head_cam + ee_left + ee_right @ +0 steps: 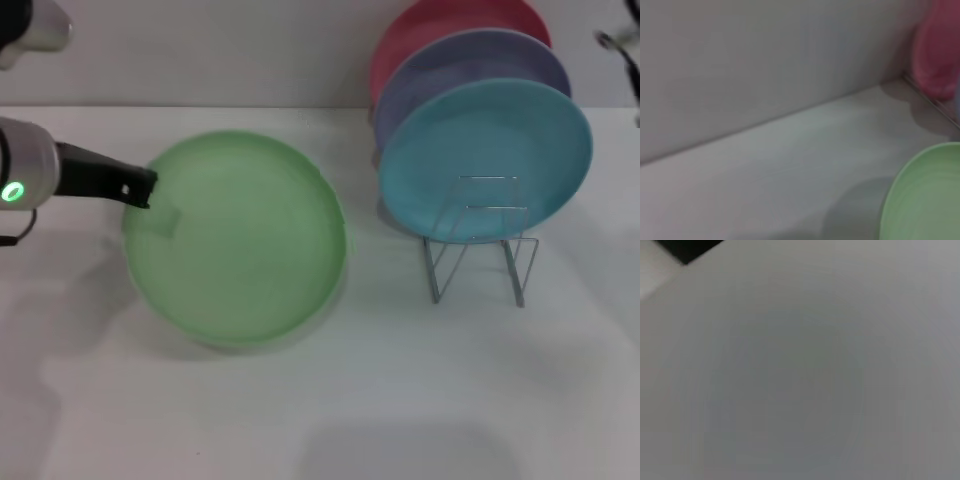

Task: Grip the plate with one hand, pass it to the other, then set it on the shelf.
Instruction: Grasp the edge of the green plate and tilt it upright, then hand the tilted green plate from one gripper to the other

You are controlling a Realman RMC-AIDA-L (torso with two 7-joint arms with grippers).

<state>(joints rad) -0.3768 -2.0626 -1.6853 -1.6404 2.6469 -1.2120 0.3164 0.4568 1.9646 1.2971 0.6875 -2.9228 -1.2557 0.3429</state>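
Note:
The light green plate [240,240] is at the left-middle of the white table, with a soft shadow under its near edge. My left gripper [150,200], black on a silver arm with a green light, is shut on the plate's left rim; one finger shows faintly through the plastic. The plate's edge [925,200] also shows in the left wrist view. The wire shelf [478,250] stands to the right, holding other plates. Only a black bit of my right gripper [622,50] shows at the far right edge, well away from the plate.
Three plates stand upright in the shelf: turquoise [485,160] in front, lavender [470,70] behind it, pink [440,25] at the back. The pink plate [940,55] also shows in the left wrist view. A grey wall runs behind the table.

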